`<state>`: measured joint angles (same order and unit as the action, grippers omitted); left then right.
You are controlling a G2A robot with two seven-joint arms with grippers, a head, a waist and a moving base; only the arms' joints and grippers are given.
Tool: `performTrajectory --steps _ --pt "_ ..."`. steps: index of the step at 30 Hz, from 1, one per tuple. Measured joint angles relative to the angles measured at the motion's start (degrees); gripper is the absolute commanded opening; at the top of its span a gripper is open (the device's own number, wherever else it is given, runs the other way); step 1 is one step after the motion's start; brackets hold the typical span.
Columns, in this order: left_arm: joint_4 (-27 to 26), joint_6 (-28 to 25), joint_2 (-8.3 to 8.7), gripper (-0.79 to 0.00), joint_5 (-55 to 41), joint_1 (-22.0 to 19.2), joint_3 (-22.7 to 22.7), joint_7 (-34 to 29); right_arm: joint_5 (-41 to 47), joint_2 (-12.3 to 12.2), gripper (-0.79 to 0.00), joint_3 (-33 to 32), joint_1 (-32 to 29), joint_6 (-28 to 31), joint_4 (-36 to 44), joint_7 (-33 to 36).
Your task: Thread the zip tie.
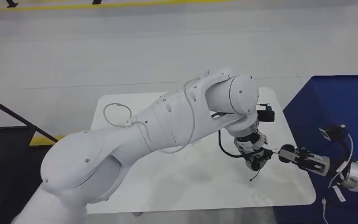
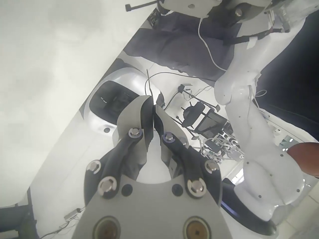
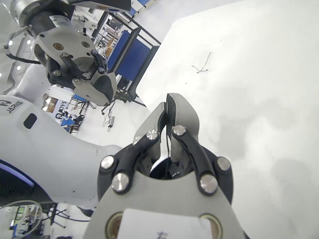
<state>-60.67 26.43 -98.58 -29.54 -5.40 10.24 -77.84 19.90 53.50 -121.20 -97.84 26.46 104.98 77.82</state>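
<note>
Both grippers pinched tight, close together above the right side of the table (image 1: 196, 182).
My right gripper (image 3: 166, 100) is clamped on the zip tie (image 2: 142, 5), head poking out. My left gripper (image 2: 152, 100) pinches a thin black strap (image 2: 149, 85); same tie or not, I can't tell.

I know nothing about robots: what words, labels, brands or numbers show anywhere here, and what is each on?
Dark lettering with a logo on the white arm shell: a maker's name, left unquoted.
Sticker on the left arm's wrist: print too small to read.
White label at the right wrist: mark cut off, unreadable.
Wall sign in the room behind: partly hidden, unreadable.
No numbers can be read.
</note>
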Motion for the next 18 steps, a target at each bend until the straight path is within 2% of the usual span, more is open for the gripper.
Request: performTrajectory --steps 10,13,18 --pt "0.3 -0.1 -0.07 -0.785 -0.2 -0.1 -0.3 -0.1 0.2 -0.1 -0.785 0.0 0.2 -0.2 -0.1 0.2" --pt "0.0 0.1 -0.21 -0.785 0.5 1.0 -0.5 0.1 -0.2 -0.1 -0.785 0.3 0.1 -0.2 0.4 -0.3" --pt "2.3 -1.0 -1.60 -0.785 -2.0 2.8 -0.5 -1.1 0.5 -0.5 -0.785 1.4 -1.2 -0.4 2.7 0.5"
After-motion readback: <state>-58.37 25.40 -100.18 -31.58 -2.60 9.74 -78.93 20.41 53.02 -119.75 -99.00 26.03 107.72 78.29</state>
